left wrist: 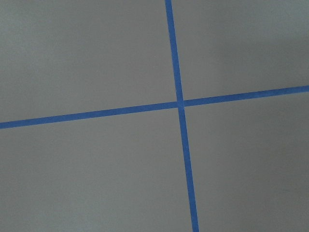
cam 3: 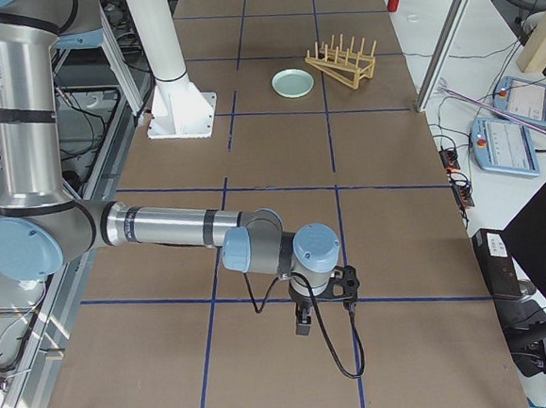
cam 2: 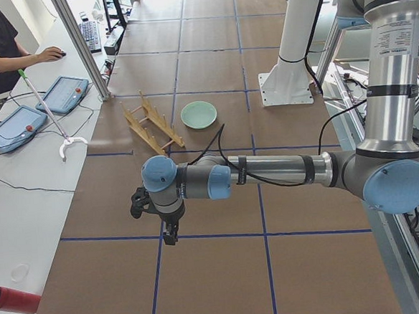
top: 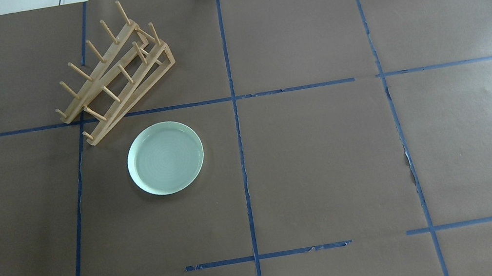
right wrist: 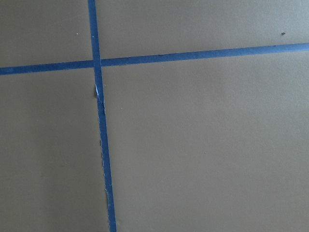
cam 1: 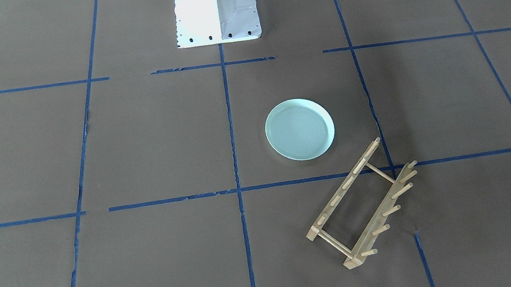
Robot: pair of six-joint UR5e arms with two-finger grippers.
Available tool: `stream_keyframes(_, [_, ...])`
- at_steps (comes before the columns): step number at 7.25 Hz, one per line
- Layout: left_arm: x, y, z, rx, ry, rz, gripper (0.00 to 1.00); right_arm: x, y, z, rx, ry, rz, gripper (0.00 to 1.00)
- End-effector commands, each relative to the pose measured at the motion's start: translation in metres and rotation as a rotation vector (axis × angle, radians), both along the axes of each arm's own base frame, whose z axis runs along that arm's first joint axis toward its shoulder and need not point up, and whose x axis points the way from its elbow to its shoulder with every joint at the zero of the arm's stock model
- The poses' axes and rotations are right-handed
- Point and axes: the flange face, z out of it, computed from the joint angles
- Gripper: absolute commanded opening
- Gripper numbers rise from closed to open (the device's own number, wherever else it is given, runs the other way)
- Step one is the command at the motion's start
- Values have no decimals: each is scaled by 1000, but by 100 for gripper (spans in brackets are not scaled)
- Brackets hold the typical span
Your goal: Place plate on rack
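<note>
Plate [top: 165, 157] lies flat on the table [top: 330, 169], rim up, in the robot's left half. Rack [top: 135, 91] sits just beyond it on the far side, set diagonally with its pegs up. Its near end is just beside the plate, with a small gap and no touch. No plate is in the rack, so the task is not yet begun.

Left gripper [cam 2: 170, 237] hangs over bare paper toward the table's left end, well apart from the plate. It holds nothing I can see, but I cannot tell whether the fingers are spread or closed, as it shows only in the side view. Right gripper [cam 3: 304, 322] is the same: toward the right end, far from both things, finger state unclear. Both wrist views show only paper and blue tape.

Handling, as a judgement: the plate looks stiff, glazed and smooth, so likely slippery and chippable, and of moderate weight. It lies flat with only a low rim, so the rim is the 1 real hold. Pinch it with 1 finger inside and 1 outside, at the edge facing away from the rack. The left arm is on the nearer side. The plate must then be tipped upright to slot between 2 pegs. The main risks are it sliding on the paper during the pinch, or knocking the light rack.
</note>
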Motion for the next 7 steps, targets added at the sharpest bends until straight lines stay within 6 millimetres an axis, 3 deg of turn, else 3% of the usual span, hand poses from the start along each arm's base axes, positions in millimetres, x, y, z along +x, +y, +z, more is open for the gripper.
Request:
stream_keyframes(1, [0, 2, -2, 10, -6, 1, 100, 0, 0, 0, 0, 0, 0, 100])
stream_keyframes(2, [0, -2, -10, 22, -6, 0, 100, 0, 0, 0, 0, 0, 0, 100])
stream_keyframes(3, [0, -7, -40, 73, -6, -8, 100, 0, 0, 0, 1, 0, -1, 100])
stream_keyframes(5, [4, -21, -136, 121, -1, -44, 100, 0, 0, 0, 0, 0, 0, 100])
stream_keyframes(6, [16, -18, -197, 125, 8, -61, 100, 0, 0, 0, 0, 0, 0, 100])
stream_keyframes(7, [36, -13, -246, 141, 21, -59, 100, 0, 0, 0, 0, 0, 0, 100])
